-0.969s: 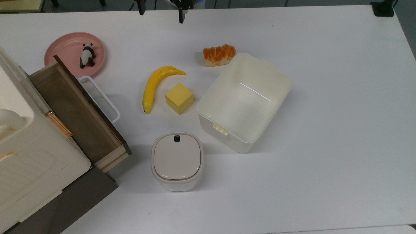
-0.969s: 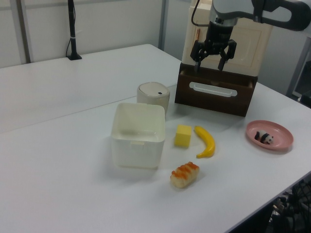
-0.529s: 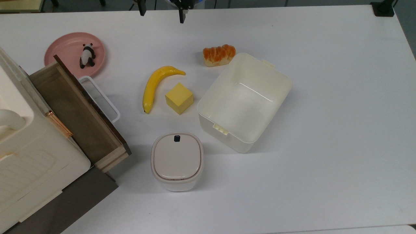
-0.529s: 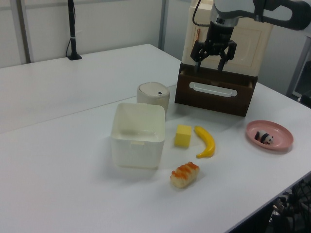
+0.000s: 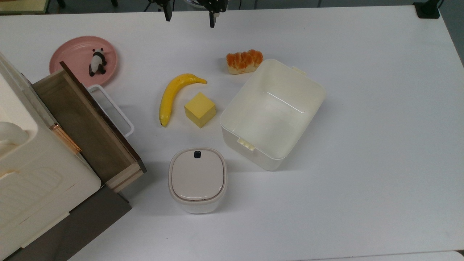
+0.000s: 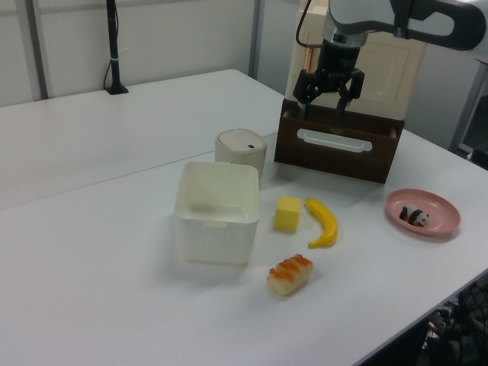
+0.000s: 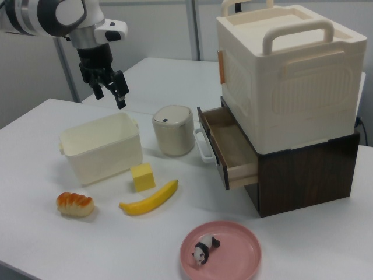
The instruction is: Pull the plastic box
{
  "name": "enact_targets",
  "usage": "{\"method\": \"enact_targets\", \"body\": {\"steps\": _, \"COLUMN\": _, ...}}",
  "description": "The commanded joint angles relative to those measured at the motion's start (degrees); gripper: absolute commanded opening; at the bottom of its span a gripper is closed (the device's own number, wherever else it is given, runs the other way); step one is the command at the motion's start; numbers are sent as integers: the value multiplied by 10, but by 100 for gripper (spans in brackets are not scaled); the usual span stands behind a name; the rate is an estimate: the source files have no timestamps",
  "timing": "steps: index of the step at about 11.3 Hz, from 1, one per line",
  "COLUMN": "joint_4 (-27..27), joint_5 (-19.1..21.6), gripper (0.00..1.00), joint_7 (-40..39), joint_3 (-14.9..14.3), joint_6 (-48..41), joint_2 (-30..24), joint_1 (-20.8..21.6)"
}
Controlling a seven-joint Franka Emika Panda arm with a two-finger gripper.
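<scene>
Cream box [image 5: 272, 113] mid-bench, untouched; claw [image 5: 189, 16], fingers apart and empty, has shifted slightly boxward, approach only beginning.

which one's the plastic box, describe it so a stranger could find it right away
On the white table, go toward the top view's right from the brown drawer, past the banana and yellow cube. The plastic box is the large cream tub, open-topped and empty, unlike the smaller lidded bin with a black button.
</scene>
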Motion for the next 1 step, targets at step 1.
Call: {"method": "enact_targets", "body": {"steps": 1, "joint_4": -9, "joint_5": 13, "gripper": 100, "joint_7": -22, "joint_3": -15, "joint_6": 6, "joint_2": -9, "joint_1": 11}}
